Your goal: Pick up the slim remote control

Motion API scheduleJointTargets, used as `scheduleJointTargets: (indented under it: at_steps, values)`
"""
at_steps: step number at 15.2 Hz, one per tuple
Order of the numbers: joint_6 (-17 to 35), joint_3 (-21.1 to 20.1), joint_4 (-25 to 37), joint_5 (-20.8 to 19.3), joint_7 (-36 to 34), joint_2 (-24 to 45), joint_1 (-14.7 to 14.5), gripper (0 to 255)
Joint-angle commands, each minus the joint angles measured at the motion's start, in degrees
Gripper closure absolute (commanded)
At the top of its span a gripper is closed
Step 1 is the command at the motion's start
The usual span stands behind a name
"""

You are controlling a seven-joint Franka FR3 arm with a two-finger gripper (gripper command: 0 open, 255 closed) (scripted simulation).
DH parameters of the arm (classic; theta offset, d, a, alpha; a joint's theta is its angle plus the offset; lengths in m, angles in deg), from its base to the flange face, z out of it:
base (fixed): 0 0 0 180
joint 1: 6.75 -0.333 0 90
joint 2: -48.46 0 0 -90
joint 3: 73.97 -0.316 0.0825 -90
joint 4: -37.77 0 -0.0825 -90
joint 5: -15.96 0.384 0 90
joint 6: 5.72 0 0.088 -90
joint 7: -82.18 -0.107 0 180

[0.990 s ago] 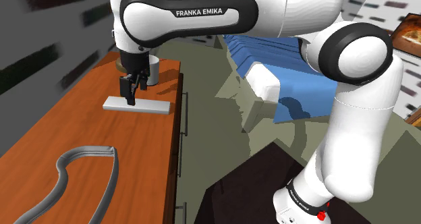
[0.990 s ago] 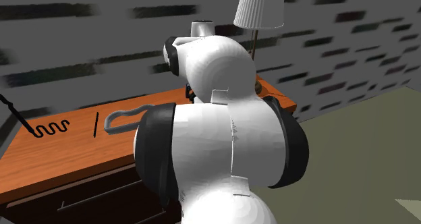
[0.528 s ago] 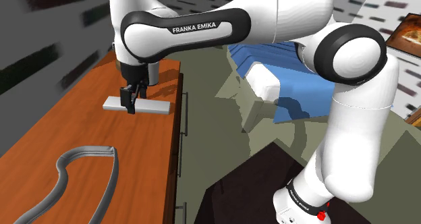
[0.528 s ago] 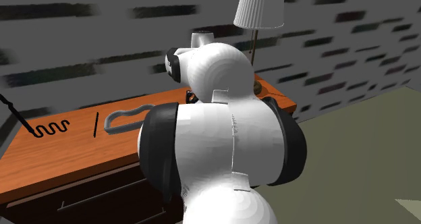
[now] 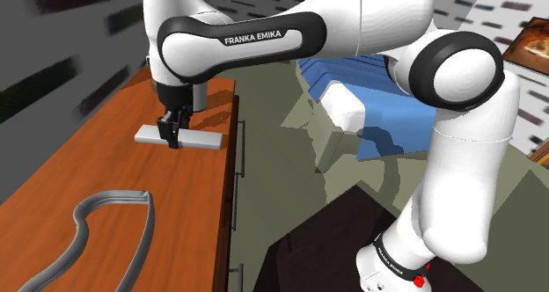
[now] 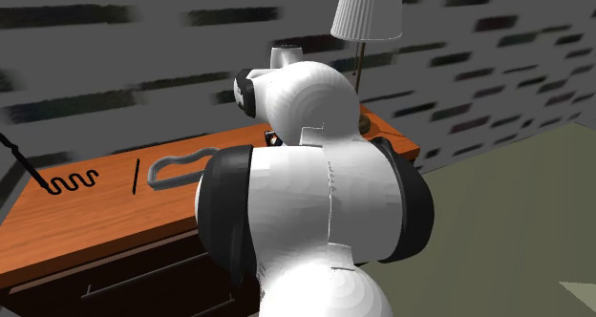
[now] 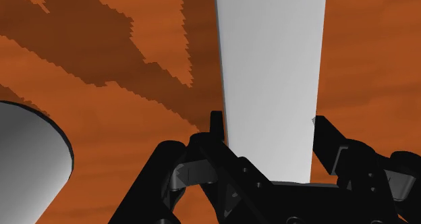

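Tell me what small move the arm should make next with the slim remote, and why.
Probably a short, straight lift. In the wrist view the hand seems shut on the remote: its fingers sit against both long edges with no gap showing, and the remote lies flat on the wooden desk. A small rise would test the grip.

Home room: wooden sideboard (image 5: 88, 167) with drawers, shaded table lamp (image 6: 368, 10), blue sofa (image 5: 361, 75), framed picture (image 5: 533, 42).

Grey looped band (image 5: 119, 194) on orange sideboard (image 5: 79, 158), white-shaded lamp (image 6: 368, 10).
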Motion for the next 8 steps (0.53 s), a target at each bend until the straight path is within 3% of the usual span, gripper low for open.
scheduleJointTargets:
  at_steps: [1,8]
  values:
    - [-0.02,0.02,-0.03,0.01,-0.02,0.09,0.01,255]
    - [-3.65,-0.14,3.07,0.3,0.14,-0.48,-0.1,255]
